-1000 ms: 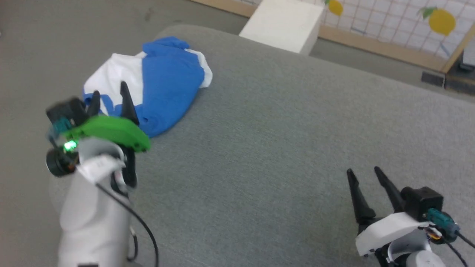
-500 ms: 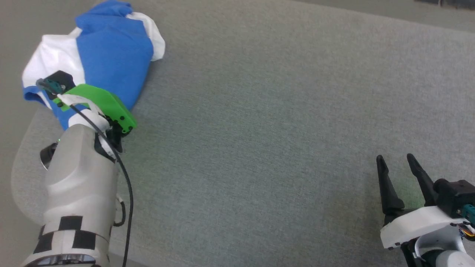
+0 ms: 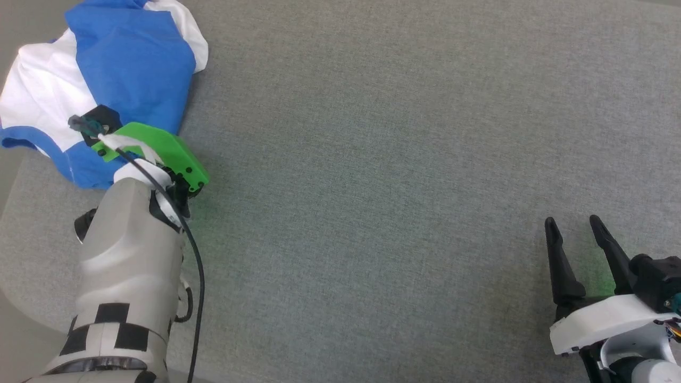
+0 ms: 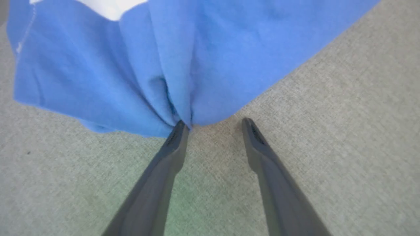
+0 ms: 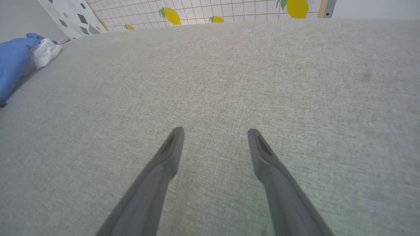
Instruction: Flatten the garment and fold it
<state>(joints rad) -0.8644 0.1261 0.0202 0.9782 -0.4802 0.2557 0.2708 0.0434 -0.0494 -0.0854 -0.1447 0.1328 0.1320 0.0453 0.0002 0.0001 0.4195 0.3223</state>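
Observation:
The garment (image 3: 133, 69), crumpled royal blue with a white panel, lies bunched at the far left of the grey padded surface (image 3: 372, 186). My left arm reaches over its near edge, and the green wrist mount (image 3: 154, 151) hides the fingers in the head view. In the left wrist view my left gripper (image 4: 215, 126) is open, tips down at the blue hem (image 4: 197, 59); the left fingertip (image 4: 180, 129) touches a fold, and nothing is clamped. My right gripper (image 3: 573, 222) rests open at the lower right, far from the cloth, over bare surface (image 5: 215, 131). The garment (image 5: 13, 68) lies far left in that view.
The grey surface's rounded left edge drops to the floor (image 3: 10, 340) just beside the garment. A tiled wall with lemon prints (image 5: 229, 8) stands beyond the far edge. Wide bare surface lies between the two arms.
The head camera has tilted down, so the whole picture shifted. My left gripper has tipped down onto the garment's near edge and its jaws have narrowed a little. The right gripper has moved sideways and down.

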